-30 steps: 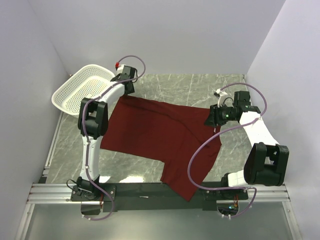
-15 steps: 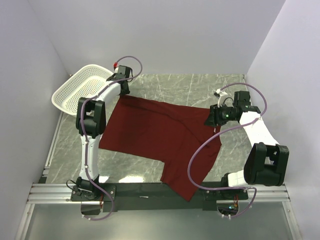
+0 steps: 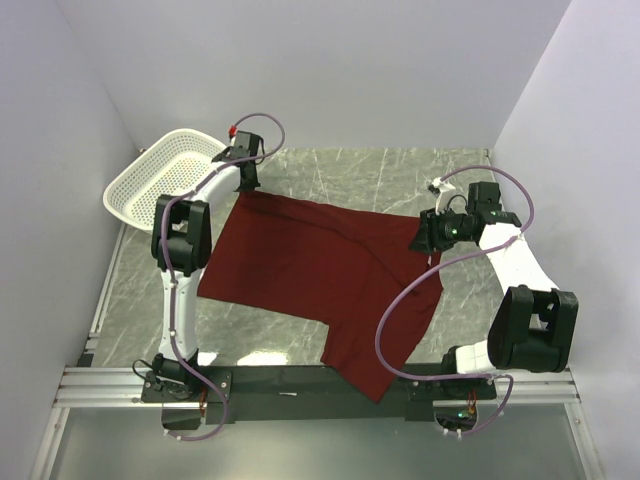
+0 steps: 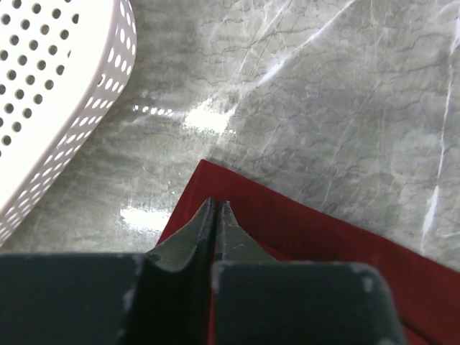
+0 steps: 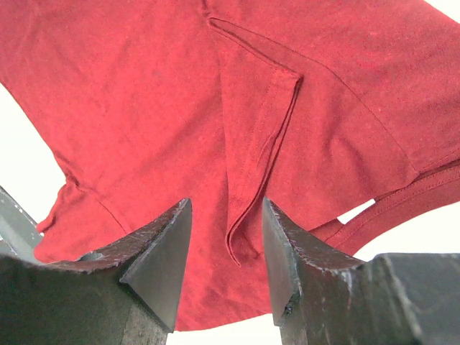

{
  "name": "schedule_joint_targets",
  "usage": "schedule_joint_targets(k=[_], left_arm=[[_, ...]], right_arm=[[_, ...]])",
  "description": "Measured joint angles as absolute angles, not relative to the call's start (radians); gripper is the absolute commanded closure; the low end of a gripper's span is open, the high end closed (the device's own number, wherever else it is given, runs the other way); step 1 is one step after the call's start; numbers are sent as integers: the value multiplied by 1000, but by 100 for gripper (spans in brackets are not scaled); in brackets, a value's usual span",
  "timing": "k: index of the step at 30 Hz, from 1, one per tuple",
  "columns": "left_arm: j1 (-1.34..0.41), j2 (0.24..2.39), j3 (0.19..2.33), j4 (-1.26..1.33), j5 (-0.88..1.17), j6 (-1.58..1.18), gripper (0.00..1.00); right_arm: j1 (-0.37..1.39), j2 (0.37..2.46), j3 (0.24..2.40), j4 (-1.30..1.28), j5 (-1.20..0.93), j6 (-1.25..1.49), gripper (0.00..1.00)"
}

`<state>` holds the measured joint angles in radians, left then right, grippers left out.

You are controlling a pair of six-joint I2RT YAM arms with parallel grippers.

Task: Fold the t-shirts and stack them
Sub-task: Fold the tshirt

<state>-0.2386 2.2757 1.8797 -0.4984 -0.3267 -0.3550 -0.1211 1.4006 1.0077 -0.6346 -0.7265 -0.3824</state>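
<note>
Grey marble table (image 3: 400,175), lilac walls (image 3: 380,70); left claw (image 4: 215,208) pinching t-shirt (image 3: 300,260) corner (right claw (image 5: 226,205) agape).

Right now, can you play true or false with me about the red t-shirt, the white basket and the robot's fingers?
1. The t-shirt is dark red. True.
2. The t-shirt is inside the basket. False: it lies spread out on the table, and the basket sits beside it at the far left.
3. The left fingers are pinched together at a corner of the t-shirt. True.
4. The right fingers are squeezed shut. False: they stand apart, with a fold of the t-shirt showing between them.
</note>
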Motion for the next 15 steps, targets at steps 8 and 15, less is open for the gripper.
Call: schedule_joint_targets(k=[8, 15], left_arm=[[-234, 2269, 1853, -481, -311, -352, 100], [-232, 2162, 1643, -437, -298, -343, 100]], right_arm=[[-121, 1399, 1008, -635, -726, -382, 49], [-121, 1391, 1008, -635, -724, -382, 49]])
